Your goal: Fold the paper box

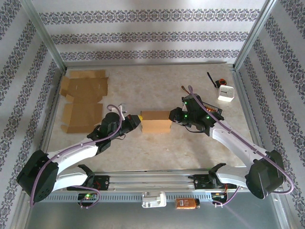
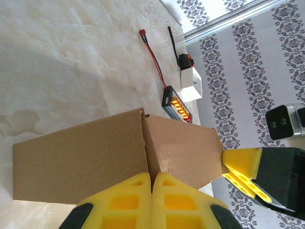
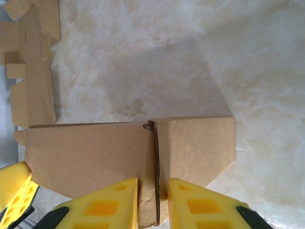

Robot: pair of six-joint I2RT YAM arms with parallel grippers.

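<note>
Your left fingers [image 2: 126, 202], two yellow foam pads, are pressed flat together at the left end of the one brown cardboard box [image 1: 156, 122]. The left wrist view does not let you tell whether a thin wall is pinched between them. At the far left of the pale marbled table [image 1: 157, 86] lie flat brown cardboard blanks [image 1: 82, 98]; they overlap, so you cannot count the sheets. The left gripper [image 1: 137, 120] meets the box just right of them.

The box sits at mid-table between your two grippers, partly folded, with a vertical seam down its side.

On its right end, the right gripper [image 1: 174, 116] has its two yellow fingers [image 3: 195, 205] clamped on either side of a doubled cardboard edge, one pad on each face.

Further right, well apart from the box, you have one flat black module with orange lights [image 2: 176, 106], one small white block [image 1: 226, 92] and one black cable [image 1: 210, 79].
</note>
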